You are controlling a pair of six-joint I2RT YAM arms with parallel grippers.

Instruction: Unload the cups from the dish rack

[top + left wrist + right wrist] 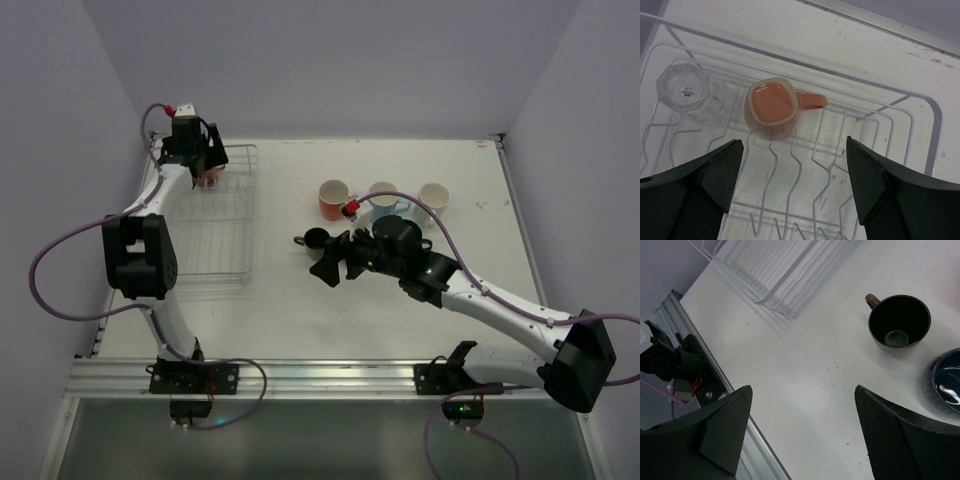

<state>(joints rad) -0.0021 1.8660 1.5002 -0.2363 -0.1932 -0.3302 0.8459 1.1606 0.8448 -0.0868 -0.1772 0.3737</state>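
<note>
The wire dish rack (218,250) lies at the left of the table. In the left wrist view a salmon pink cup (772,107) and a clear glass (685,91) stand upside down in the rack (840,145). My left gripper (795,172) is open and empty, above the rack just short of the pink cup (209,179). My right gripper (802,412) is open and empty over bare table, near an upright dark brown cup (899,322) and a navy cup (946,380). Orange (333,199), light blue (385,200) and white (434,197) cups stand in a row on the table. No dark green cup shows.
The right arm (480,300) reaches diagonally across the table's right half. The left arm (140,255) runs along the rack's left side. A metal rail (300,378) edges the near side. Grey walls close in the table on three sides.
</note>
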